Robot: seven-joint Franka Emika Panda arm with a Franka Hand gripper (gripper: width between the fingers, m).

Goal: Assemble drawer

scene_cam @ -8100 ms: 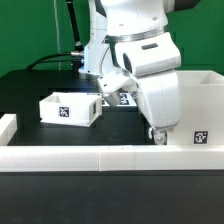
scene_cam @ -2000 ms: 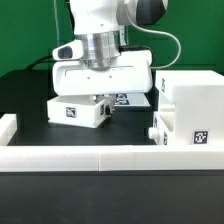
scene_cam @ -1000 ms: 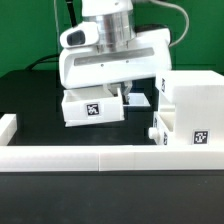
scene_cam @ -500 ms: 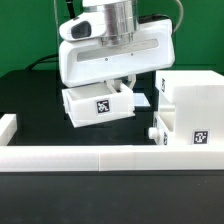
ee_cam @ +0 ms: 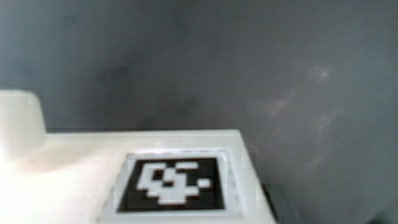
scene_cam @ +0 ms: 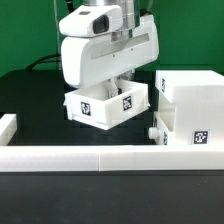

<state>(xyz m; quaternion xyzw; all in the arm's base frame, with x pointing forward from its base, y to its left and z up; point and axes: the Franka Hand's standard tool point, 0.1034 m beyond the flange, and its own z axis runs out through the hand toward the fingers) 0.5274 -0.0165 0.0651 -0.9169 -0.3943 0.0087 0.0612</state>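
A small white open-top tray [scene_cam: 108, 105] with black-and-white markers hangs off the black table, tilted, under my hand. My gripper [scene_cam: 117, 88] is shut on the tray's wall; the fingers are mostly hidden by the hand and the tray. The tall white casing [scene_cam: 190, 105] stands just to the exterior view's right of the tray, with a marker on its front. A small white part [scene_cam: 158, 128] shows at the casing's lower left; I cannot tell if it is the second tray. The wrist view shows the tray's white wall with a marker [ee_cam: 173, 183], very close, over the blurred dark table.
A low white wall [scene_cam: 100, 157] borders the black table [scene_cam: 35, 100] along the front, with a raised white block [scene_cam: 8, 126] at the exterior view's left. Cables run behind the arm at the back left.
The tray has been lifted off the table, has turned so two marked sides show, and has moved toward the casing on the exterior view's right.
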